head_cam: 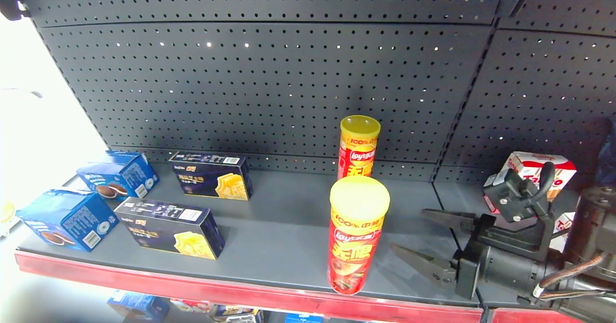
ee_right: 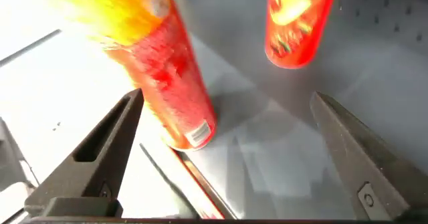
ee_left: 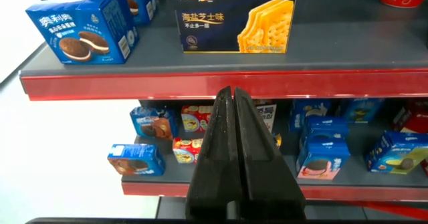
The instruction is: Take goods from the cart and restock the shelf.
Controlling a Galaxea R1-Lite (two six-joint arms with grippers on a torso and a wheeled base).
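Note:
Two red chip cans with yellow lids stand upright on the grey shelf. The front can is near the shelf's red front edge, and the rear can stands behind it by the pegboard. My right gripper hangs open just to the right of the front can, apart from it, with nothing between its fingers. In the right wrist view the front can lies ahead of the open right gripper, and the rear can is farther off. My left gripper is shut and empty, below and in front of the shelf edge.
Two dark cracker boxes and two blue cookie boxes fill the shelf's left half. White-and-red boxes sit on the neighbouring bay at right. A lower shelf holds several blue and mixed packs.

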